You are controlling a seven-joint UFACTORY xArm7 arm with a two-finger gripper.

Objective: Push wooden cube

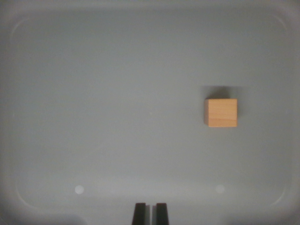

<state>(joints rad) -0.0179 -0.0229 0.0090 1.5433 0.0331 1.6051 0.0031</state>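
Note:
A small light-brown wooden cube rests on the floor of a grey tray, toward the wrist view's right and a little above mid-height. My gripper shows at the bottom centre as two black fingertips pressed close together, with only a thin slit between them and nothing held. The cube lies well up and to the right of the fingertips, apart from them.
The tray's raised rounded rim runs around all edges of the view. Two faint pale light spots sit on the tray floor near the bottom.

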